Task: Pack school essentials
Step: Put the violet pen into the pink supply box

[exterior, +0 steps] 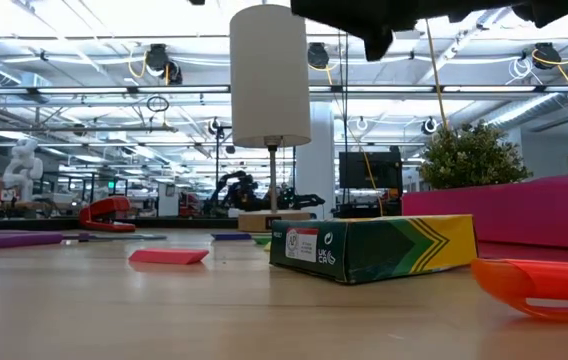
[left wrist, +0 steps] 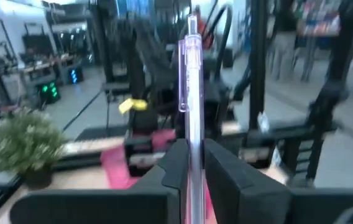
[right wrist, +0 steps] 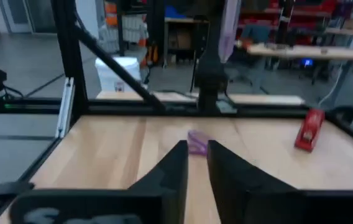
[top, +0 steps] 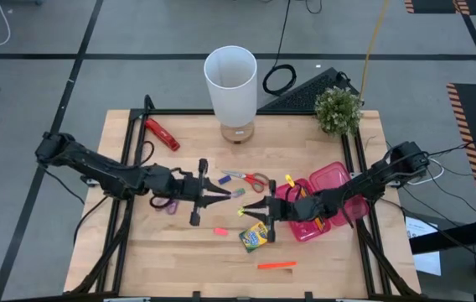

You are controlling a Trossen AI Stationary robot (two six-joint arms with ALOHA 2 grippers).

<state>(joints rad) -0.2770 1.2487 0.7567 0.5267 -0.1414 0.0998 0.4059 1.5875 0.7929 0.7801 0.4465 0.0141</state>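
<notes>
Left tool (left wrist: pixel 192 165) pinches a clear pen (left wrist: pixel 192 81) upright; pink case (top: pixel 332 180) lies beyond, nearer the narrowly parted, empty right tool (top: pixel 265 207).

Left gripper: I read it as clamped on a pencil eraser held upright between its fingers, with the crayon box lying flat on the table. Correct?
Not quite. The left gripper is clamped on a clear pen, not an eraser; the left wrist view shows it standing upright between the fingers. The crayon box does lie flat on the table.
</notes>
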